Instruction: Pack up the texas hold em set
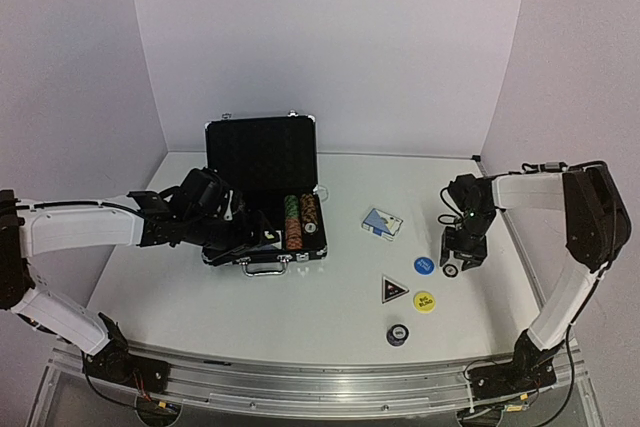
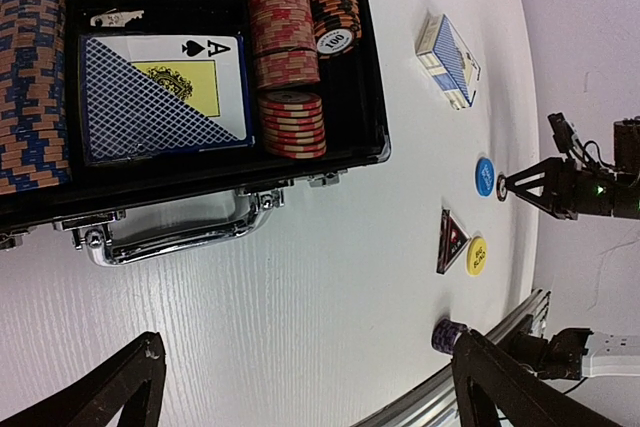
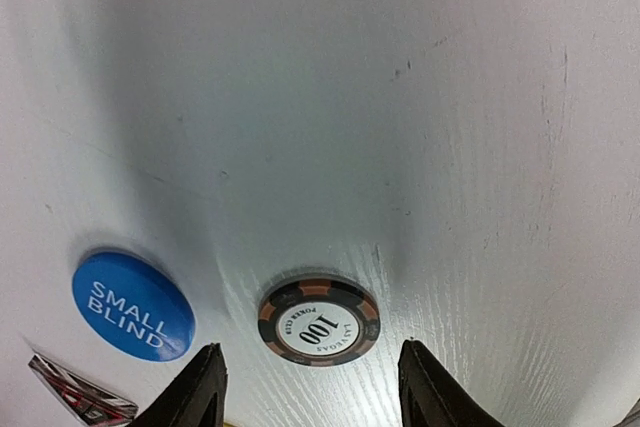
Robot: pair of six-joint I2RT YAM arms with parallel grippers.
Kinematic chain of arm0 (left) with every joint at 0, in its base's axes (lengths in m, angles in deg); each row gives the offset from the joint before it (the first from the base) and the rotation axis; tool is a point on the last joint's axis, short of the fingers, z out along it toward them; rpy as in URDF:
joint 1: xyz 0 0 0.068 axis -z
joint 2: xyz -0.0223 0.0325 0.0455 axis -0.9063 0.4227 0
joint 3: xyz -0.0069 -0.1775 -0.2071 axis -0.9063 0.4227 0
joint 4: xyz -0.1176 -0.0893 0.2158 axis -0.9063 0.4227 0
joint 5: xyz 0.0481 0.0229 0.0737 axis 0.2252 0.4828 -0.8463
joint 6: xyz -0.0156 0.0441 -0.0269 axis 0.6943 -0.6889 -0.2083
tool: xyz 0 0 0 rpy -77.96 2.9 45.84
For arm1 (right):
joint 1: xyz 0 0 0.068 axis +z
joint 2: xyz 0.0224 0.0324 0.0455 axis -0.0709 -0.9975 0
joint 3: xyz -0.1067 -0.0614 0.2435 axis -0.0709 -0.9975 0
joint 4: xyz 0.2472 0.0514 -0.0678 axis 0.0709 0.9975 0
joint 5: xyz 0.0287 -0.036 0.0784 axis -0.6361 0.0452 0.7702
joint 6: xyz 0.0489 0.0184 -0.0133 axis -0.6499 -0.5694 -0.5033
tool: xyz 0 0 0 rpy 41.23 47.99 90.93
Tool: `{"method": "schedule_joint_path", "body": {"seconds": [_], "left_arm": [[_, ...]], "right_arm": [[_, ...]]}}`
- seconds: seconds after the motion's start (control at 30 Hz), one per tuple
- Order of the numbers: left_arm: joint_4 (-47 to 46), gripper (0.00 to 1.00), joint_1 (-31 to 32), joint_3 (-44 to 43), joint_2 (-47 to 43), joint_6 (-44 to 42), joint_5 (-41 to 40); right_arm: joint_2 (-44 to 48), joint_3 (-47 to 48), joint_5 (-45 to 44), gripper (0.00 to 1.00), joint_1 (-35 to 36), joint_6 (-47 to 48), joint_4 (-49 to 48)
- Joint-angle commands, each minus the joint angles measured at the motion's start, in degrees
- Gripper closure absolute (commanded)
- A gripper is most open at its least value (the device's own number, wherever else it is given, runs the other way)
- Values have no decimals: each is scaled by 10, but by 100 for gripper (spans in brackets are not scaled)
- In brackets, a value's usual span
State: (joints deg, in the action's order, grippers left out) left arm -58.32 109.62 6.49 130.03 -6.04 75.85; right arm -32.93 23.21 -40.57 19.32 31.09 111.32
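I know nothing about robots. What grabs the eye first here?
An open black case sits left of centre, rows of striped poker chips inside. Right of it, a blue card deck, a blue button, a yellow button and a black triangular marker lie loose. The right hand hangs open over a lone 100 chip.
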Motion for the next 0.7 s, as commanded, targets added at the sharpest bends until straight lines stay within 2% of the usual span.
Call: {"method": "schedule_joint_path", "body": {"seconds": [0.0,0.23,0.67], "left_arm": [[-16,0,-2,7,-18,-1,-1],[-20,0,-3,9,-15,-2,3],[-30,0,-2,28,-27,8,15]], "right_arm": [[-18,-3,1,44,4,12,13],[-53,12,-33,48,35,-7,12],[-89,13,-52,52,36,-9,-12]]}}
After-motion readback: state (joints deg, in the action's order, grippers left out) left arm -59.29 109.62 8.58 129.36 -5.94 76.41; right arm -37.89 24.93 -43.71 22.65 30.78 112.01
